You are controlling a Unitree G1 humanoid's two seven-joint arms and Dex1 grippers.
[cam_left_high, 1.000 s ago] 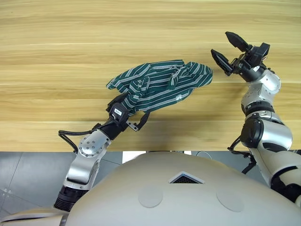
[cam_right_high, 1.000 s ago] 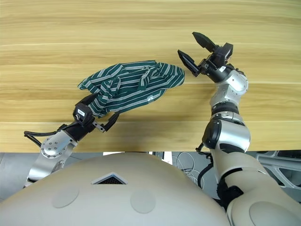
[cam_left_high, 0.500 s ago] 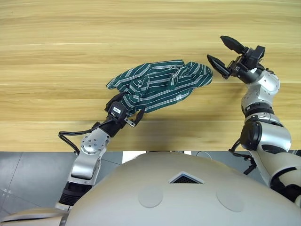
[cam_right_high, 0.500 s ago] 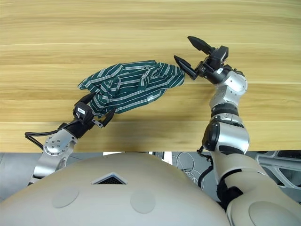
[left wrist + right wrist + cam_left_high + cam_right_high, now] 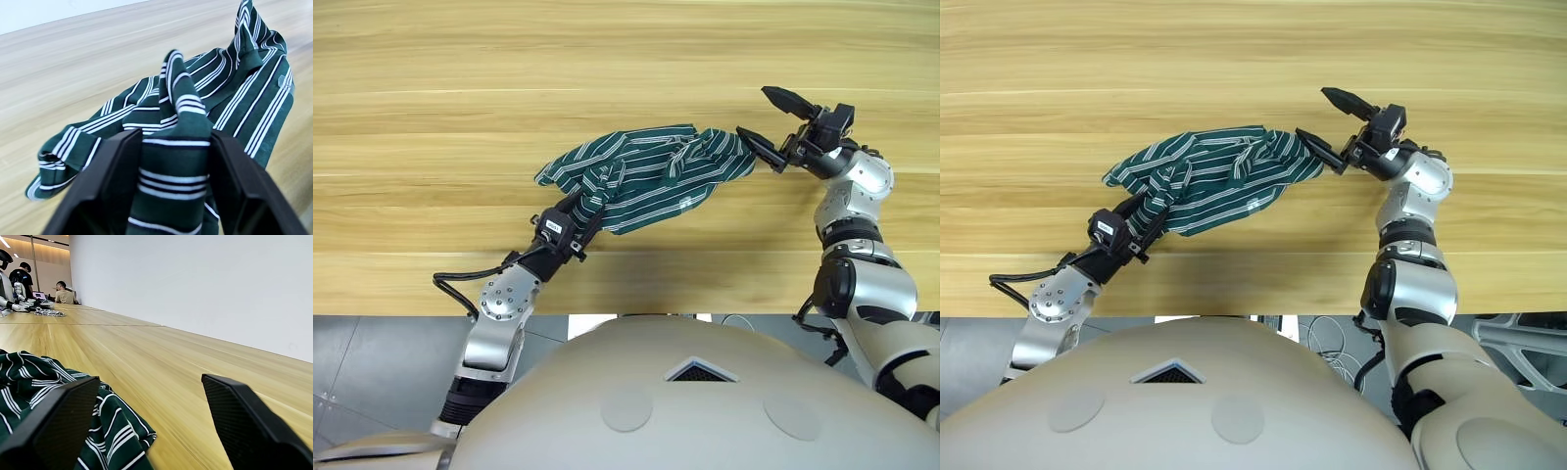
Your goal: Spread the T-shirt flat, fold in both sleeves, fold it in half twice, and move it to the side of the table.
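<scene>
Green white-striped T-shirt (image 5: 646, 176) lies crumpled, left gripper (image 5: 579, 213) fingers clamping a fold, right gripper (image 5: 754, 111) fingers spread at its edge.

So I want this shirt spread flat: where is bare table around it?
Bare table lies beyond the far edge of the T-shirt and off its left end. A narrower strip runs between the shirt and the table's near edge. Crowded: the shirt's right end, at the open right gripper, and its near-left corner, clamped in the left gripper.
</scene>
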